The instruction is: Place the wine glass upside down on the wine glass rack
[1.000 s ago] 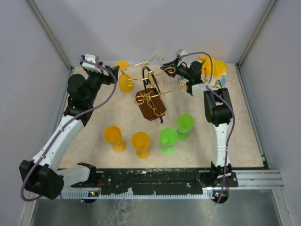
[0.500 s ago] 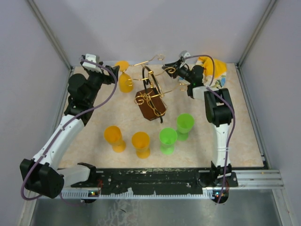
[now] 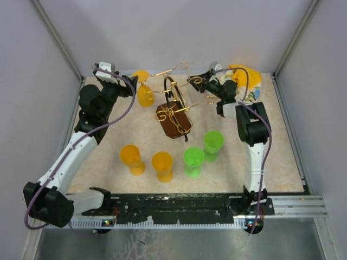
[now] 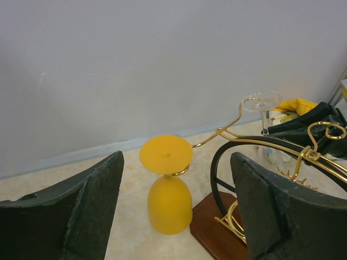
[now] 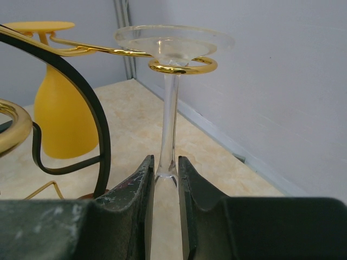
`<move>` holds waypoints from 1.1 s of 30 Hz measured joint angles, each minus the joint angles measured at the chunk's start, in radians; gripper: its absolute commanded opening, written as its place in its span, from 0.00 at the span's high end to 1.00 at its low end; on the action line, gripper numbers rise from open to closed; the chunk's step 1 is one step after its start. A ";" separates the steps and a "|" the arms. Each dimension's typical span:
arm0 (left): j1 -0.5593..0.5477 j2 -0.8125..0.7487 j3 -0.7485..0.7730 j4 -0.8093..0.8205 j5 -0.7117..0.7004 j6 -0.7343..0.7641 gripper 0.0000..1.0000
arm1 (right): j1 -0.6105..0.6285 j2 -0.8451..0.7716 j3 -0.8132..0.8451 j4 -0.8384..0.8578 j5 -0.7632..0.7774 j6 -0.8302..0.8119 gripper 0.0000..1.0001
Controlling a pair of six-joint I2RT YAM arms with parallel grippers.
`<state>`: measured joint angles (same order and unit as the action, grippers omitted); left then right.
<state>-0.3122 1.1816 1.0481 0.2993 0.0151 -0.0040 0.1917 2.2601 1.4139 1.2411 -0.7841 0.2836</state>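
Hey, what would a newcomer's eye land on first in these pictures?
The clear glass hanging upside down, its foot caught in a gold hook of the rack at the far middle of the table, with the right tool closed around its stem. Next, the yellow glass, hanging upside down from another arm, left of the rack's base.

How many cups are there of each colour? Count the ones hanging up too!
Orange-yellow glasses: 3, one hanging on the rack, two standing on the table
Green glasses: 2, both standing on the table
Clear glass: 1, hanging on the rack
Total: 6
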 measured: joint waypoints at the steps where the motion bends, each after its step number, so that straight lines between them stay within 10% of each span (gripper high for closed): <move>1: 0.000 0.000 0.000 0.000 0.000 0.000 0.15 | 0.000 0.000 0.000 0.001 -0.007 0.002 0.79; 22: 0.000 0.003 -0.003 -0.001 -0.004 -0.023 0.14 | -0.042 -0.173 -0.200 -0.061 0.058 -0.053 0.46; 33: 0.001 0.003 0.074 -0.142 -0.055 -0.088 0.12 | -0.050 -0.522 -0.286 -0.628 0.461 -0.187 0.40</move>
<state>-0.3115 1.1851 1.1221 0.1577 -0.0399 -0.0921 0.1417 1.7382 1.1275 0.6132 -0.3229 0.0967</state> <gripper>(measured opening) 0.869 0.571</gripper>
